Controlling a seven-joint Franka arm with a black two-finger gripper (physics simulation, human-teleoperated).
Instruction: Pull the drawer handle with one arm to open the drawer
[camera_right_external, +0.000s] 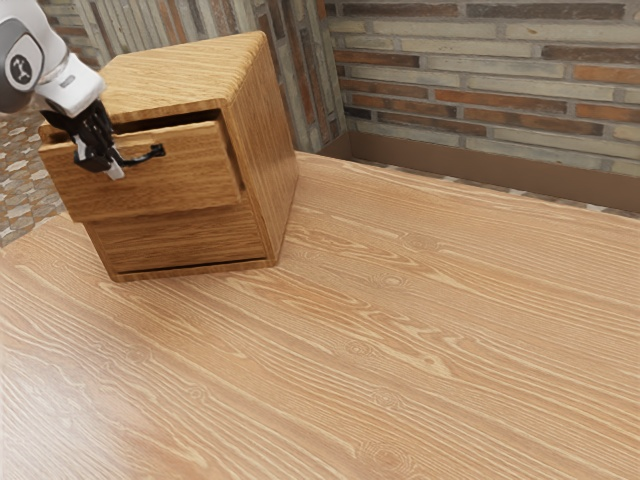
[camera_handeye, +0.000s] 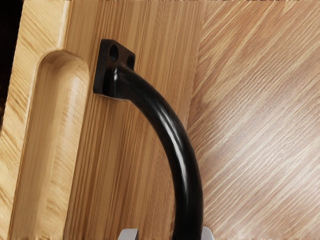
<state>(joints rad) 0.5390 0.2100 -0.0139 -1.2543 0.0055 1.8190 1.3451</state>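
Observation:
A small wooden cabinet (camera_right_external: 200, 75) with two drawers stands on the table at the exterior view's left. Its upper drawer (camera_right_external: 150, 185) sticks out a short way, with a dark gap showing above its front. On that front a black curved handle (camera_right_external: 143, 155) is mounted. My gripper (camera_right_external: 107, 165) comes in from the upper left and is shut on the handle's left end. In the wrist view the handle (camera_handeye: 165, 130) arcs down from its screwed mounting plate (camera_handeye: 114, 67), across the drawer front (camera_handeye: 115, 170), and passes between my grey fingertips (camera_handeye: 129, 234).
The lower drawer (camera_right_external: 180, 240) sits flush in the cabinet. The wooden tabletop (camera_right_external: 400, 340) stretches wide to the right and front of the cabinet. A brick wall (camera_right_external: 480, 80) runs along the back.

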